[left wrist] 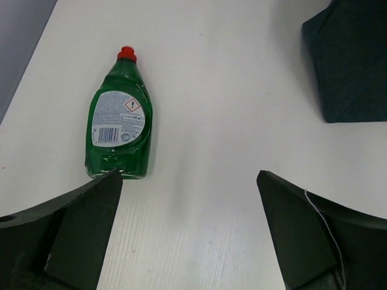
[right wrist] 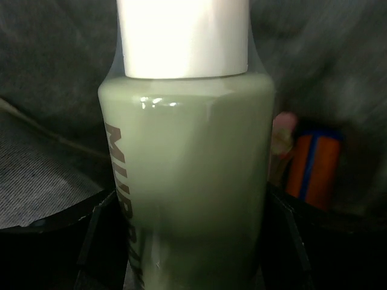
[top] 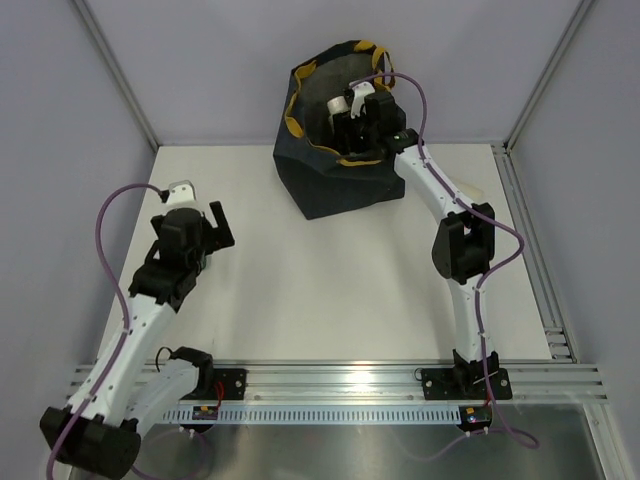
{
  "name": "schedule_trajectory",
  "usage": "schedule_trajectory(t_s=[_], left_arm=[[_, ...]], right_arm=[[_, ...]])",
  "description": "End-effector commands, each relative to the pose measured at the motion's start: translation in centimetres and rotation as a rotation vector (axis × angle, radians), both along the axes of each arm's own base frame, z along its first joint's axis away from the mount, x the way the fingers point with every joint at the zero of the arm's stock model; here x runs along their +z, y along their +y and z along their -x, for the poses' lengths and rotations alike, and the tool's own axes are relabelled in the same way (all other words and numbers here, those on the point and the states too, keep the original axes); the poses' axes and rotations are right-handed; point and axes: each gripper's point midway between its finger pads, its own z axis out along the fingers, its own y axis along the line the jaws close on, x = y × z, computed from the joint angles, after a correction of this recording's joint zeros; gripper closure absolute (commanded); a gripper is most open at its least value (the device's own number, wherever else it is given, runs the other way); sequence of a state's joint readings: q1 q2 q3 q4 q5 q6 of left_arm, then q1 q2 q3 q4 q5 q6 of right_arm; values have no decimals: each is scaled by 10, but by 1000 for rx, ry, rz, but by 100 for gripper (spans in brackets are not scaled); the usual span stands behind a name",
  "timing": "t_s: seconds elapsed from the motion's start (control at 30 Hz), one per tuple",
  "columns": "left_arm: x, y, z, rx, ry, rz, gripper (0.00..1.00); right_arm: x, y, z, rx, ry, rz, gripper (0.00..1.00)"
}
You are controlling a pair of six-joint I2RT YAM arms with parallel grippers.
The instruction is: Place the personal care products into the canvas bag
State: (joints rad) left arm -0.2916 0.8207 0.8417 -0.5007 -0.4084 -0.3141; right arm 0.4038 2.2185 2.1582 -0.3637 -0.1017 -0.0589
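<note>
The navy canvas bag (top: 335,185) with its mustard rim stands at the far middle of the table. My right gripper (top: 356,118) is down inside it, shut on a pale grey-green bottle (right wrist: 187,175) with a white cap, held upright between both fingers. Its cap shows in the top view (top: 338,103). Behind it in the bag lie an orange bottle with blue ends (right wrist: 314,169) and a pinkish one (right wrist: 281,136). My left gripper (left wrist: 188,199) is open and empty, well above the table at the left (top: 205,225).
A green dish-soap bottle (left wrist: 120,124) with a red cap lies flat just ahead and left of my left gripper. A corner of the bag (left wrist: 351,66) shows at that view's upper right. A metal frame rail (top: 530,250) runs along the table's right edge.
</note>
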Motion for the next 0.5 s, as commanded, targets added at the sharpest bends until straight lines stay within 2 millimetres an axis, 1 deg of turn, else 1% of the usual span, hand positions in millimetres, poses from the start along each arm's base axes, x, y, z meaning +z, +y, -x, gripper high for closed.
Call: schedule_trajectory(t_s=[0.0,0.03,0.07,0.1,0.13,0.17,0.2,0.23,0.27,0.3,0.33,0.37,0.4,0.43,0.47], left_arm=[[-13,4,-24,9,32,71,1],[-15,9,-29,31,44,81,1],[-25,17,-38,64,80,80,1],[-21,20,-44,76,79,83,1],[-23,23,-49,87,90,78,1],[-32,30,-56,111,123,65,1],[-35,35,-59,123,136,46,1],[-34,39,-64,133,139,37,1],[-47,46,-69,155,180,23,1],[-51,53,-71,185,198,3,1],[-54,59,-75,205,212,-4,1],[-60,67,-77,233,236,-12,1],[-78,75,-81,266,293,-26,1],[-79,80,-85,285,311,-33,1],[-84,81,-89,289,331,-44,1]], right_arm=[[86,14,2,-17,-104,-204,96],[53,14,-2,-42,-15,-182,93],[56,13,-6,-66,-8,-198,89],[46,13,-9,-77,12,-188,81],[28,12,-14,-94,46,-166,77],[21,10,-18,-108,53,-155,75],[15,7,-21,-117,60,-146,70],[4,6,-24,-123,73,-135,66],[1,1,-27,-127,73,-130,60],[0,1,-27,-119,68,-127,51],[1,-1,-28,-113,66,-125,30],[5,-3,-27,-80,65,-132,21],[11,-2,-24,-54,63,-141,13],[27,-3,-17,-19,46,-150,1],[38,2,-8,65,28,-153,1]])
